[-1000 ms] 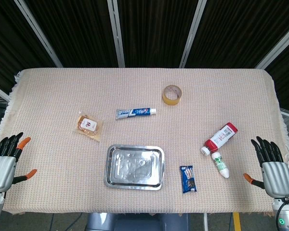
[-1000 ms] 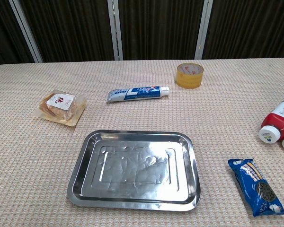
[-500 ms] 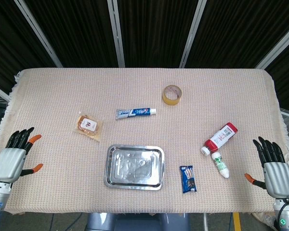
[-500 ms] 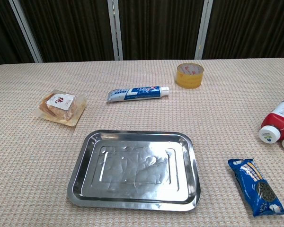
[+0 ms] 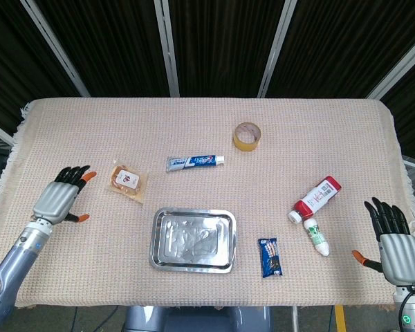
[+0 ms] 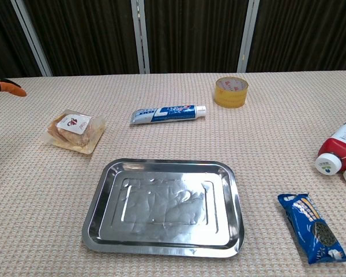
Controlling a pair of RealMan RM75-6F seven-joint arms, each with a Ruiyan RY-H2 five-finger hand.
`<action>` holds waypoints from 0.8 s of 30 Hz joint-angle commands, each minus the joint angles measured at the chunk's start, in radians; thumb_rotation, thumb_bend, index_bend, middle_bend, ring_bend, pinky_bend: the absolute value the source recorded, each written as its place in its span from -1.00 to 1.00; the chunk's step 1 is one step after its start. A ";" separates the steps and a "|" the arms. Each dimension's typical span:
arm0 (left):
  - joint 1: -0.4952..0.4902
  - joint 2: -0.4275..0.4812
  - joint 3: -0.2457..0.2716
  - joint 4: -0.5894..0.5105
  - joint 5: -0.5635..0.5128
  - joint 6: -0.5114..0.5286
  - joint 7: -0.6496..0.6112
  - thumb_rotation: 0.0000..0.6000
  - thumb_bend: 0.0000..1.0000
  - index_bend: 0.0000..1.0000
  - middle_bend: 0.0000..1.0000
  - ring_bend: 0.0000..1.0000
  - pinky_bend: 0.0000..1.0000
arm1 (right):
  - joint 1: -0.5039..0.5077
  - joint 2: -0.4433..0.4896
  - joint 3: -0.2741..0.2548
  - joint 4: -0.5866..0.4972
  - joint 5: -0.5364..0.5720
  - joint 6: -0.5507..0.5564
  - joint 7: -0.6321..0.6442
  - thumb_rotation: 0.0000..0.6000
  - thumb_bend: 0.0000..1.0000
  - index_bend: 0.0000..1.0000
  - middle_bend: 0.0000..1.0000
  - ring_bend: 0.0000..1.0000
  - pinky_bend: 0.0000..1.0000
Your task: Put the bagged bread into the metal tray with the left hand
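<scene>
Metal tray [image 5: 193,239] is sitting empty near the table's front edge; bagged bread [image 5: 128,182] is lying up-left of it, untouched. Left hand [image 5: 59,199] is hovering beside the bread, fingers spread, holding nothing.

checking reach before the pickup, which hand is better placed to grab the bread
Left. The left hand is open just beside the bread, with bare cloth between them. The right hand sits at the right edge, past the bottles, with the tray in between.
</scene>
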State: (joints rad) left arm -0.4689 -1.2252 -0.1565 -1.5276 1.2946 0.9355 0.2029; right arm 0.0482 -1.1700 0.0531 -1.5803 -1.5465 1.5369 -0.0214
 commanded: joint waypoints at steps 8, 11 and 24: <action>-0.190 -0.149 -0.050 0.189 -0.144 -0.205 0.082 0.91 -0.98 -0.78 -1.00 -1.00 -1.00 | -0.005 0.001 0.003 -0.003 0.010 0.005 -0.003 1.00 -1.00 -1.00 -1.00 -1.00 -1.00; -0.228 -0.189 -0.053 0.234 -0.190 -0.243 0.106 0.90 -0.96 -0.78 -1.00 -1.00 -1.00 | -0.005 0.000 0.004 -0.001 0.013 0.000 -0.003 1.00 -1.00 -1.00 -1.00 -1.00 -1.00; -0.351 -0.348 -0.051 0.397 -0.307 -0.268 0.219 1.00 -0.47 -0.45 -0.95 -0.74 -0.38 | -0.003 -0.005 0.008 0.008 0.026 -0.009 0.004 1.00 -1.00 -1.00 -1.00 -1.00 -1.00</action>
State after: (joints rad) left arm -0.8085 -1.5568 -0.2087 -1.1445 0.9974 0.6577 0.4120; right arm 0.0453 -1.1753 0.0608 -1.5722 -1.5205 1.5282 -0.0176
